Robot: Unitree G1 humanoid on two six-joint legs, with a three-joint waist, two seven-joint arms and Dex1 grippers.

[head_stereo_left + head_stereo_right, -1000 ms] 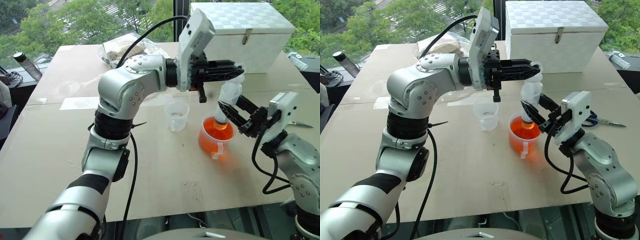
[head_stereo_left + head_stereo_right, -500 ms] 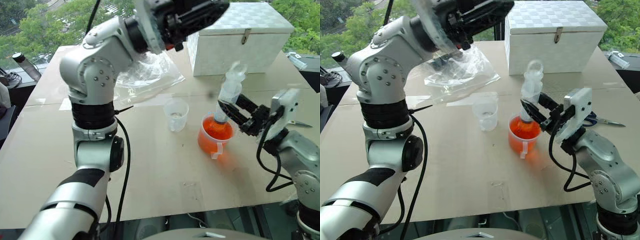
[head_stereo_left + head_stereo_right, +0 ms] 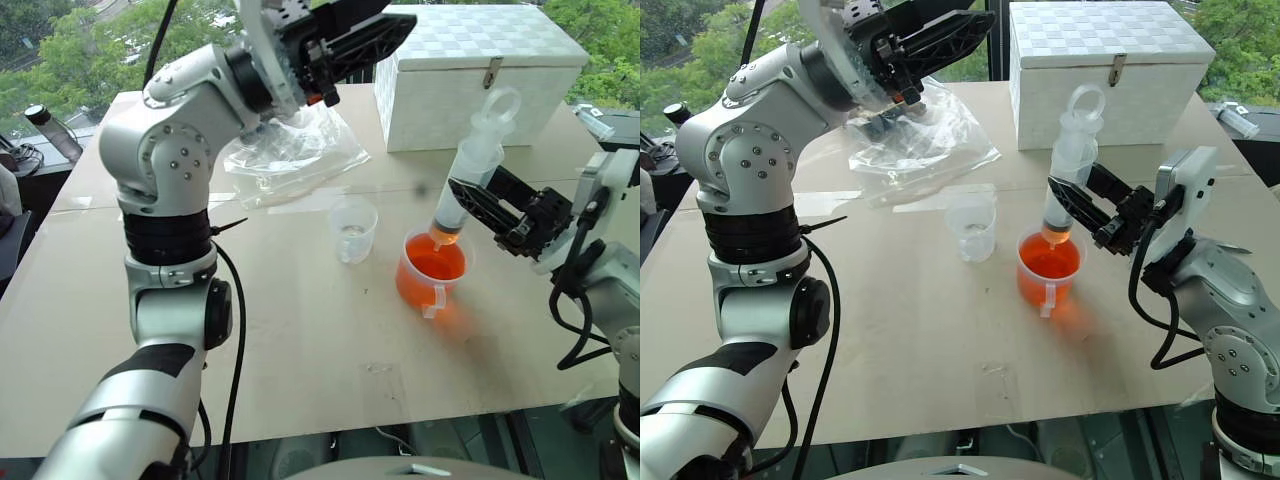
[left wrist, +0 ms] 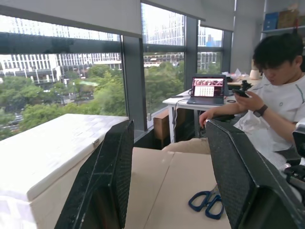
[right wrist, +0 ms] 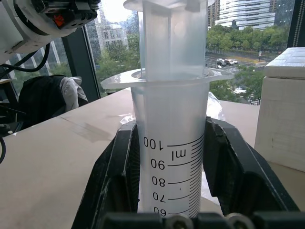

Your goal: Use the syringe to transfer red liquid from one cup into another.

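My right gripper (image 3: 470,187) is shut on the barrel of the clear syringe (image 3: 465,175), which leans to the right. Its tip hangs at the mouth of the handled cup (image 3: 430,272) of red liquid (image 3: 432,265), and an orange tint shows in the lowest part of the barrel. In the right wrist view the graduated barrel (image 5: 171,157) sits between the two black fingers (image 5: 119,171). The small plain cup (image 3: 352,228) stands just left of the handled cup. High above the table's far side, my left gripper (image 3: 392,28) stands open and empty, well clear of the syringe.
A white box (image 3: 480,70) sits at the back right, and a crumpled plastic bag (image 3: 290,150) lies behind the small cup. Blue-handled scissors (image 4: 205,202) lie on the table to the right. A person (image 4: 271,100) sits beyond the table's right side.
My left gripper let go of the plunger ring, opened, and swung up and to the left. My right gripper lifted the syringe slightly, and it now leans more to the right.
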